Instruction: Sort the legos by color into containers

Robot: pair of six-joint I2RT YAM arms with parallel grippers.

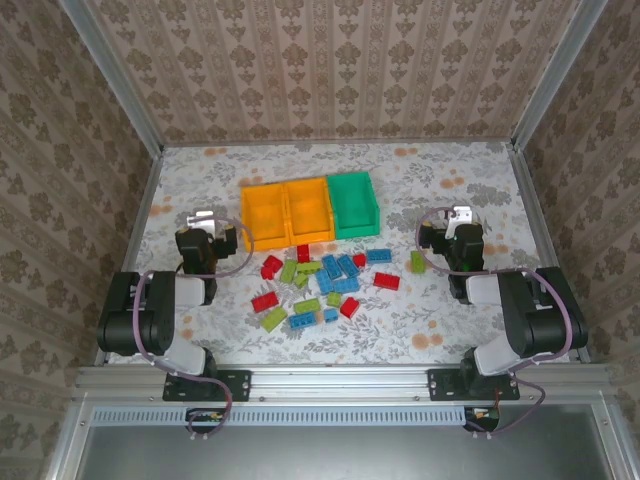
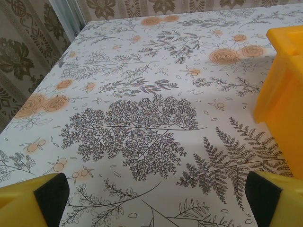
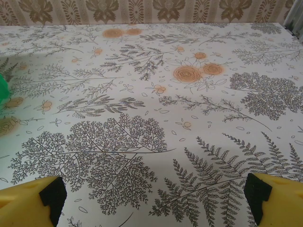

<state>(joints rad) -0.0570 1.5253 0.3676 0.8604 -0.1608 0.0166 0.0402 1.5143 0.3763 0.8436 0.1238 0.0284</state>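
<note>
Three bins stand touching in a row toward the back of the floral table. Two are orange-yellow and the rightmost is green. The legos, a loose mix of red, blue and lime-green bricks, lie on the table just in front of the bins, between the two arms. One red brick lies just beside the yellow bins' front wall, and one green brick lies apart, near the right arm.

The left gripper sits left of the row with jaws wide. In its wrist view only patterned table lies between its fingers, with a yellow bin's corner at the right edge. The right gripper sits right of the green bin, jaws likewise wide over bare table.
</note>
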